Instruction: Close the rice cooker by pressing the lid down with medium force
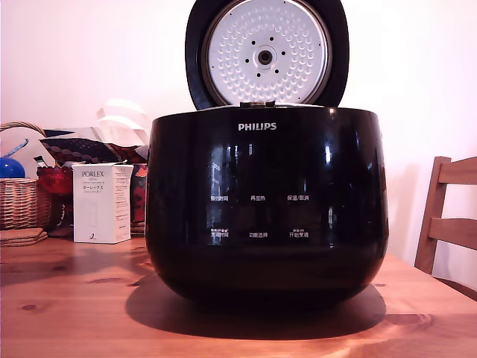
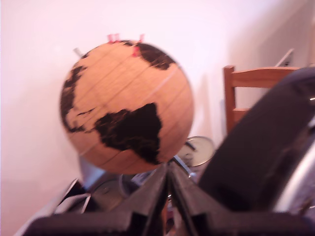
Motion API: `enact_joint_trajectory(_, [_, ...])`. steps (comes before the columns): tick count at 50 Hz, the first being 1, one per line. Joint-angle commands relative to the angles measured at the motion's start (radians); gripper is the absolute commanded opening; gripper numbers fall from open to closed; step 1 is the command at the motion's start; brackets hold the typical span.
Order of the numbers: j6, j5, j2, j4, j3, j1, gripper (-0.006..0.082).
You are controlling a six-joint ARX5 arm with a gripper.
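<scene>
Wooden table (image 1: 67, 313) with a plain white wall behind it, that's my setup from the exterior view. Sitting dead centre on the table is the rice cooker (image 1: 267, 205), big glossy black pot with white PHILIPS lettering and small white button labels on the front. Its lid (image 1: 267, 52) is standing up wide open at the back, so I'm looking straight at the dimpled silver plate on the inside.

On the exterior view's left there's a white box (image 1: 102, 203) standing upright near the cooker, and a wicker basket (image 1: 21, 201) further over at the edge with some red and dark clutter between and behind them. A wooden chair (image 1: 449, 224) pokes in on the exterior view's right. No sign of the arm in this view at all.

Wrist view is a totally different story. I can see the gripper (image 2: 168, 169) with its two dark fingers (image 2: 147, 196) pressed together at the tips, pinched closed with nothing between them. A curved black edge with a silvery rim fills one side of that view, just beside the fingers; I take it for the lid, though it's blurry. Behind the fingers is a cork-coloured globe (image 2: 127, 105) with black continents and a few pink pins on top, plus the chair back again against the wall. The globe doesn't show up in the exterior view.
</scene>
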Motion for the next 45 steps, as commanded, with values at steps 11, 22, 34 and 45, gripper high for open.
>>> enact_joint_trajectory(11, [0.005,0.020,0.039,-0.018,0.008,-0.033,-0.0022])
enact_joint_trajectory(22, [0.008,0.022,0.047,-0.044,0.008,-0.054,-0.0022])
enact_joint_trajectory(34, [0.037,0.040,0.054,-0.075,0.008,-0.063,-0.0022])
enact_joint_trajectory(45, [0.041,0.020,0.063,-0.060,0.008,-0.063,-0.0022])
